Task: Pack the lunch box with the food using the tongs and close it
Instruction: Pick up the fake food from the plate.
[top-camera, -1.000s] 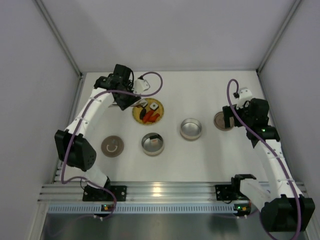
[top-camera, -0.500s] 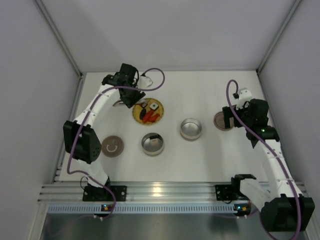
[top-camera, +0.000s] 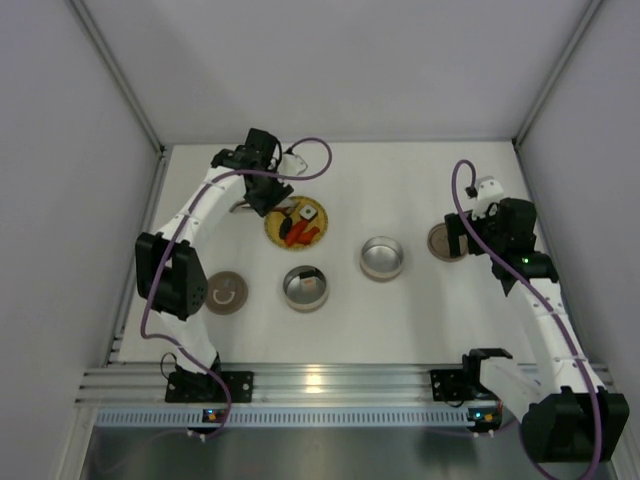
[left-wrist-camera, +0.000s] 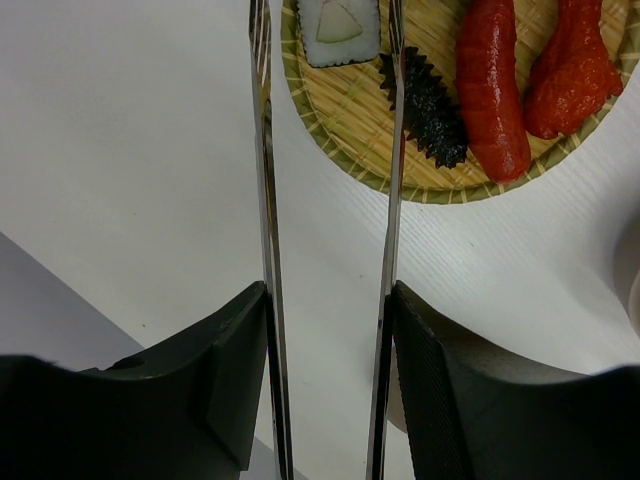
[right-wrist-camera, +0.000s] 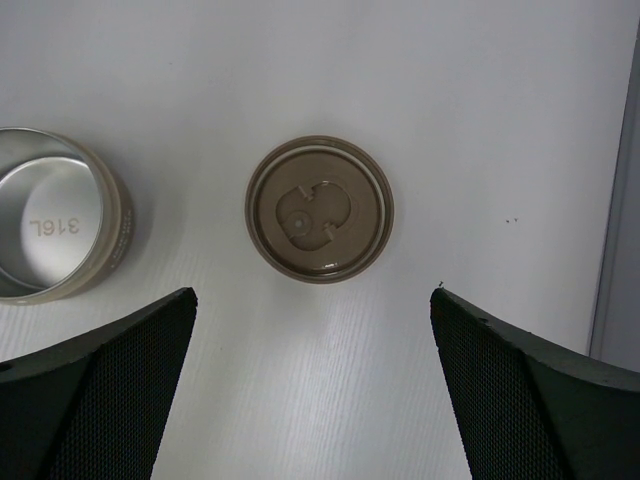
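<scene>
Left gripper (left-wrist-camera: 328, 400) pinches the tongs (left-wrist-camera: 268, 300); right gripper (right-wrist-camera: 315, 390) gapes wide, holding nothing.
Nearest sit two open metal tins (top-camera: 305, 287) and a brown lid (top-camera: 225, 292); farther, the right gripper hangs over a second lid (right-wrist-camera: 320, 208); farthest, a sushi roll (left-wrist-camera: 340, 25) shows between the tongs' arms on the woven plate (left-wrist-camera: 350, 120), red pieces (left-wrist-camera: 493, 90) beside it.

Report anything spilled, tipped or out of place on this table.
Nothing stands out. The food lies on the woven plate and in one container, both steel containers stand upright, both brown lids lie flat, and the left gripper holds the tongs straight.
</scene>
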